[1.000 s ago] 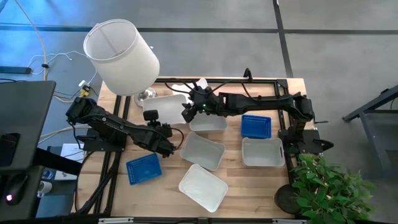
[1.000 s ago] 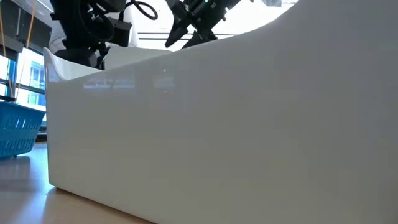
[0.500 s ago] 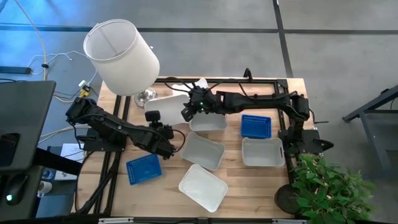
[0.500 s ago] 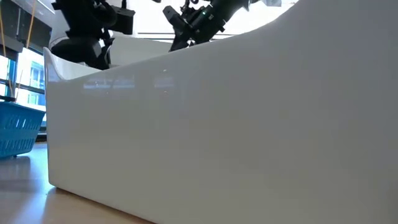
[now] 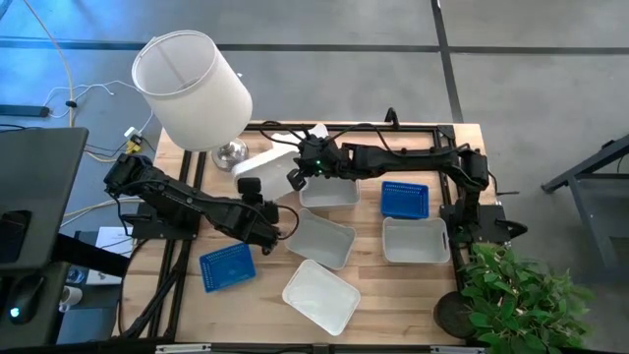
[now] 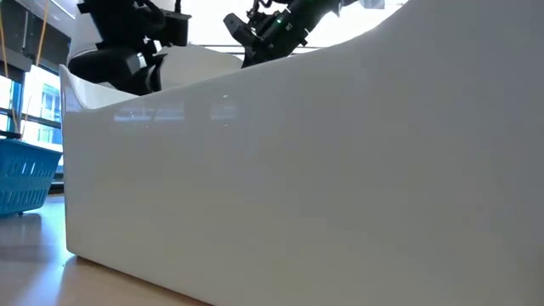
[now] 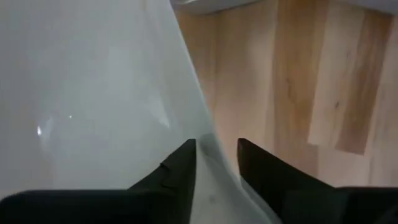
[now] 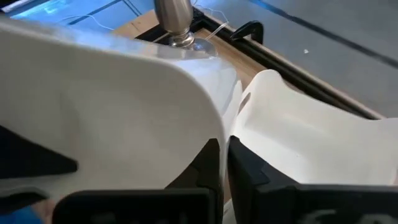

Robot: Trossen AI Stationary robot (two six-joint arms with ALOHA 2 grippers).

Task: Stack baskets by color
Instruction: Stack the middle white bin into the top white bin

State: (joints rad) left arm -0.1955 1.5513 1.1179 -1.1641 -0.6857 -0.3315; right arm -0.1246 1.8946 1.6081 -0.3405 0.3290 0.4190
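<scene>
My right gripper (image 5: 298,177) is shut on the rim of a white basket (image 5: 265,162) at the back left, which hangs tilted off the table; in the right wrist view its fingers (image 8: 208,165) pinch that white rim (image 8: 186,81). My left gripper (image 5: 280,224) stands open at the rim of the same white basket, fingers (image 7: 180,168) either side of the rim (image 7: 205,140). Other white baskets sit at centre back (image 5: 331,193), right (image 5: 415,242) and front (image 5: 320,294). Blue baskets lie right of centre (image 5: 405,200) and front left (image 5: 227,265).
A large white lampshade (image 5: 192,88) on a metal base (image 5: 232,150) stands at the back left corner. A potted plant (image 5: 521,295) is off the table's front right. In the low view a white basket wall (image 6: 297,187) blocks most of the scene.
My right gripper closed on the back-left white basket's rim. My left gripper's fingers came apart at the same basket's rim.
</scene>
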